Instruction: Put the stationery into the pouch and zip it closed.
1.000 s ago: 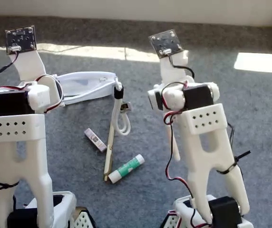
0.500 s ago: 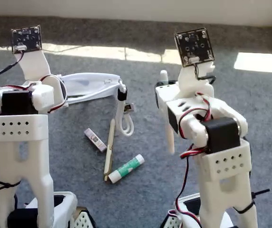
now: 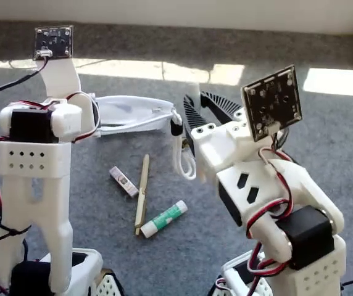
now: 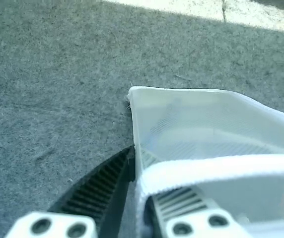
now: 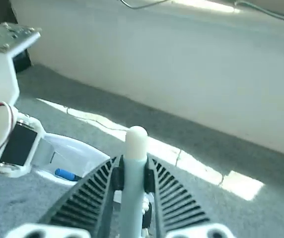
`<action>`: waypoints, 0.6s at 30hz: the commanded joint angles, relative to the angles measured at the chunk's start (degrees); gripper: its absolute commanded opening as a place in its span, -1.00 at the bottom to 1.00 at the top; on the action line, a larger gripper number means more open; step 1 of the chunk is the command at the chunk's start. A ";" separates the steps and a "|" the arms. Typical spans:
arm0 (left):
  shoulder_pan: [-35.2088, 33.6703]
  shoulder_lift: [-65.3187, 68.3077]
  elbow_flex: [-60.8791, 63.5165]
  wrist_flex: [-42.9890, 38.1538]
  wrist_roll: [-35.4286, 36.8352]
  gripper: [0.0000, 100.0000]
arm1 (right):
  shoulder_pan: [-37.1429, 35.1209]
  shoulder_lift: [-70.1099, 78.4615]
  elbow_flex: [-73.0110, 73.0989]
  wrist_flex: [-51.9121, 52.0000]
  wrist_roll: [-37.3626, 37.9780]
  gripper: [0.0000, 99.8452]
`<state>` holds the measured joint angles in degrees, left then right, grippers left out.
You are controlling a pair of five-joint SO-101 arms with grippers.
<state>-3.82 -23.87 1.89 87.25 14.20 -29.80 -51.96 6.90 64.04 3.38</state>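
The job is roughly at its midpoint, by my reading. The pouch (image 3: 130, 111) is held open above the carpet (image 3: 324, 135) at about 11 o'clock in the high view, its mouth running from 9 to 3. The left gripper (image 4: 138, 166) is clamped tight on the pouch's rim at the 9 o'clock end, one jaw on each side of the white edge band, propping the mouth open. A blue item (image 5: 65, 174) already lies inside.

The right gripper (image 3: 196, 102) hangs in the air just past the pouch's 3 o'clock end, beside the strap (image 3: 186, 163). Its jaws are nearly closed, pinching a white pen (image 5: 133, 163) that stands up between them. That pen looks to be the piece now in hand, not yet in the pouch.

Three pieces remain on the carpet at the pouch's 6 o'clock, close together: a small white piece (image 3: 123, 182), a pencil (image 3: 142, 191) just beside it at 3 o'clock, and a glue stick (image 3: 163, 219) touching or nearly touching the pencil's near end. After those go in, the zip has to be drawn shut; it is plainly open.
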 commanded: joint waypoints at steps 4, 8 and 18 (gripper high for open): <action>2.33 -0.31 -4.18 1.93 -0.53 -0.99 | -4.70 -1.36 -0.48 -9.54 -0.44 -0.99; 2.33 -0.31 -4.09 3.16 -0.53 -0.99 | -6.90 -1.27 -0.48 -15.25 -0.26 -0.99; 2.07 -0.31 0.75 2.64 -0.62 -0.99 | -14.46 -1.10 -0.40 -24.13 -0.09 -0.99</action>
<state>-2.42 -23.87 2.51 90.24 14.20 -42.20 -52.40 6.90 42.95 3.38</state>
